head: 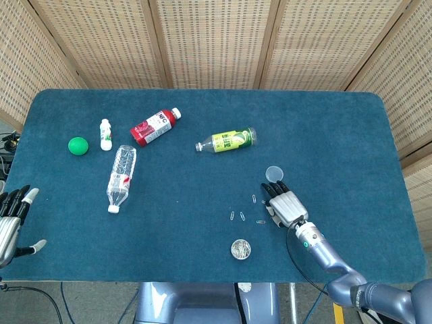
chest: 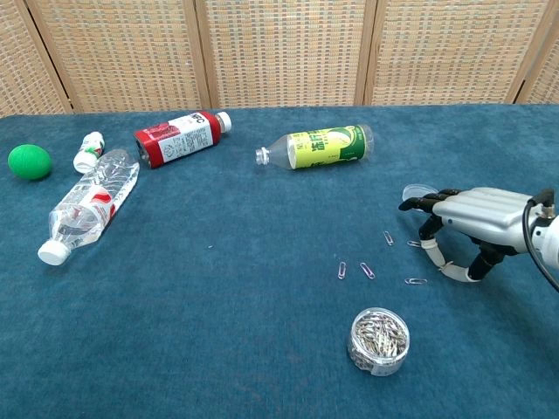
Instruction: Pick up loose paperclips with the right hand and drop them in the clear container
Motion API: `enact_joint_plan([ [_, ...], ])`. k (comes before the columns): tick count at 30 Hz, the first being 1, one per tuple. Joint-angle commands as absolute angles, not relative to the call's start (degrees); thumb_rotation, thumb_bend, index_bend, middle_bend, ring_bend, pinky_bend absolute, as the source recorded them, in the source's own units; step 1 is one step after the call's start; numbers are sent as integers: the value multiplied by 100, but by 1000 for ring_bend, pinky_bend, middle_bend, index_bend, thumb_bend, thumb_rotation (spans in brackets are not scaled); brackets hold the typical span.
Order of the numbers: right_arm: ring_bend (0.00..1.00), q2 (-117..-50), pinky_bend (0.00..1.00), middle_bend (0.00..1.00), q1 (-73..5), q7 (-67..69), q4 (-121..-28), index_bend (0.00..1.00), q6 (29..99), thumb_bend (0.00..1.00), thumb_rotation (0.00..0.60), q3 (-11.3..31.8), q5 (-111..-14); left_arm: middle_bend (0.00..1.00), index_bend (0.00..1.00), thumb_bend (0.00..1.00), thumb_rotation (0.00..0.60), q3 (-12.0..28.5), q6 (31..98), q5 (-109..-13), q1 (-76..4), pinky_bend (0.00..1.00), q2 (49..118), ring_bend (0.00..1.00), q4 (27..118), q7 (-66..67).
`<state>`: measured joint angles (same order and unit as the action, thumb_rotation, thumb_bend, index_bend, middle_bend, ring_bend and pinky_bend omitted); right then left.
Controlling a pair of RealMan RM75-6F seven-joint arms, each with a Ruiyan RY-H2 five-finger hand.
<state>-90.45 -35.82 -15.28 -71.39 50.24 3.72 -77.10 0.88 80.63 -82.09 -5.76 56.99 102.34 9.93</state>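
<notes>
My right hand (head: 285, 206) (chest: 472, 218) rests palm down on the blue cloth, just below the clear lid (head: 274, 175) (chest: 419, 191). Its fingers curl down to the table. One paperclip (chest: 451, 271) is pinched between the thumb and a fingertip, which meet. More loose paperclips (head: 242, 216) (chest: 368, 271) are scattered left of the hand. The clear container (head: 241, 249) (chest: 379, 340), holding several clips, stands nearer the front edge. My left hand (head: 10, 219) hangs with fingers spread at the table's front left corner, holding nothing.
Lying at the back are a green-labelled bottle (head: 228, 141), a red bottle (head: 155, 126), a clear water bottle (head: 121, 177), a small white bottle (head: 105, 133) and a green ball (head: 78, 145). The table's front edge runs just below the container.
</notes>
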Motion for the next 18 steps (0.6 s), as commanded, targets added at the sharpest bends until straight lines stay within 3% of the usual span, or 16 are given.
enact_joint_plan([
  [1,0,-9036,0,36,-3583,-1531,-7158,607,5055,418,600,372,-7724,0,0,0,600,86,8059,-8213,-577,0,5693,0,10240,985],
  [8,0,-8729,0,39,-3594,-1562,-7662,608,5239,417,600,375,-7891,0,0,0,600,83,8057,-8214,-577,0,5680,0,10245,962],
  [18,0,-7855,0,56,-3799,-1592,-9239,610,5208,417,600,219,-8517,0,0,0,600,74,8064,-8231,-573,0,5672,0,10255,949],
])
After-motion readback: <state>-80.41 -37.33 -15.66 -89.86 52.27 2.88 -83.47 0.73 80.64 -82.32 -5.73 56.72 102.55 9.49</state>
